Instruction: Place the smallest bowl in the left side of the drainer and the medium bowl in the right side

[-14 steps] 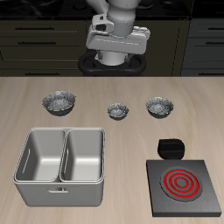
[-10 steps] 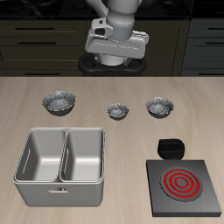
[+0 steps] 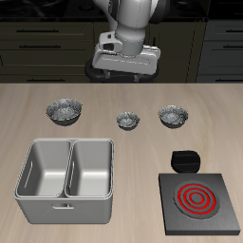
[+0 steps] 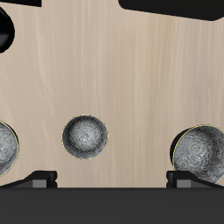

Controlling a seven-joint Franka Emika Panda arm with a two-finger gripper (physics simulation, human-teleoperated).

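Smallest bowl [image 3: 127,120] sits mid-row of 3 w/ medium bowl [image 3: 174,116] beside it, drainer [image 3: 66,177] nearer table front, both wells bare; gripper [image 3: 126,63] high above, finger gap unclear; bowl looks light, stiff, slick, so pinch rim wall.
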